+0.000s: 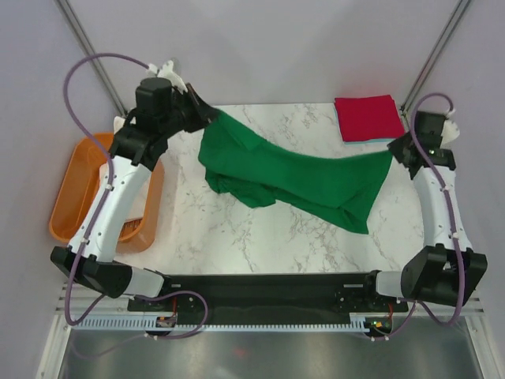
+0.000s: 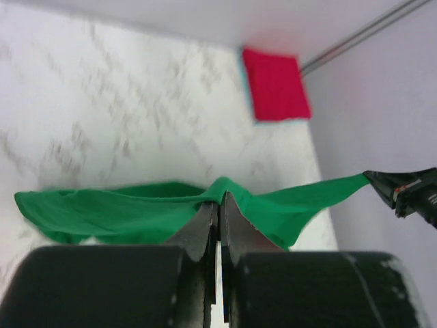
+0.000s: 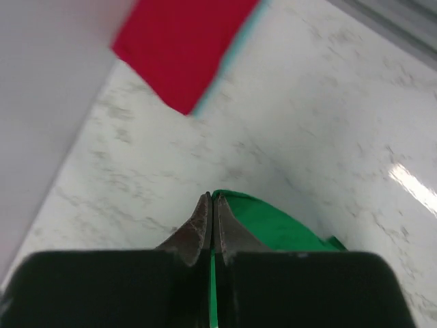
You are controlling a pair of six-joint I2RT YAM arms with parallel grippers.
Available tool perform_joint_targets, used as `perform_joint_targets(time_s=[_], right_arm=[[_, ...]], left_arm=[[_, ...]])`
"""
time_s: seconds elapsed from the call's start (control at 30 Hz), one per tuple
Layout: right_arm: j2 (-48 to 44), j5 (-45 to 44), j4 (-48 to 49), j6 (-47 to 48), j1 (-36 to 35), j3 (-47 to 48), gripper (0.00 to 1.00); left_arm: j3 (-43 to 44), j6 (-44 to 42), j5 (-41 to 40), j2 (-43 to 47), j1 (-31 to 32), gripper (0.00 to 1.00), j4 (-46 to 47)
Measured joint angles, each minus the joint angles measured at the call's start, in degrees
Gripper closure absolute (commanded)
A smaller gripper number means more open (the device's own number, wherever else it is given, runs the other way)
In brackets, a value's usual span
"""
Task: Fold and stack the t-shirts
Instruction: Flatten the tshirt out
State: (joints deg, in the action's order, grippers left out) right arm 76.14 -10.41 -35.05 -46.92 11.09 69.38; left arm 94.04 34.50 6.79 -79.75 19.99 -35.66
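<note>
Left pincer [image 2: 220, 199] and right pincer [image 3: 212, 198] grip green t-shirt [image 1: 300, 178] stretched near red t-shirt [image 1: 368, 117]; we judge spreading underway, lowering flat next.

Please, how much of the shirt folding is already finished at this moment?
Done: the red tee lies folded on a pale blue one at the far right corner. In hand: the green tee is stretched between the left gripper and right gripper, both shut on it, not yet folded. Left: fold and stack it. I cannot tell what the tub holds.
</note>
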Motion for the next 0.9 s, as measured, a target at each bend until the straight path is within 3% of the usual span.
perform_joint_targets(time_s=[0.23, 0.6, 0.73, 0.9], right_arm=[[-3.0, 5.9, -1.0, 6.1, 0.0, 27.7, 1.00], [-26.2, 9.3, -9.7, 6.9, 0.0, 34.4, 1.00], [-30.1, 8.3, -12.4, 7.0, 0.0, 38.5, 1.00], [-28.6, 8.1, -13.7, 7.8, 0.0, 40.9, 1.00]], left_arm=[[21.2, 0.0, -2.9, 1.2, 0.0, 0.98, 2.5], [18.7, 1.7, -1.4, 23.5, 0.0, 0.98, 1.8], [18.8, 1.8, -0.4, 29.7, 0.0, 0.98, 2.9], [18.5, 1.0, 0.5, 28.9, 0.0, 0.98, 3.7]])
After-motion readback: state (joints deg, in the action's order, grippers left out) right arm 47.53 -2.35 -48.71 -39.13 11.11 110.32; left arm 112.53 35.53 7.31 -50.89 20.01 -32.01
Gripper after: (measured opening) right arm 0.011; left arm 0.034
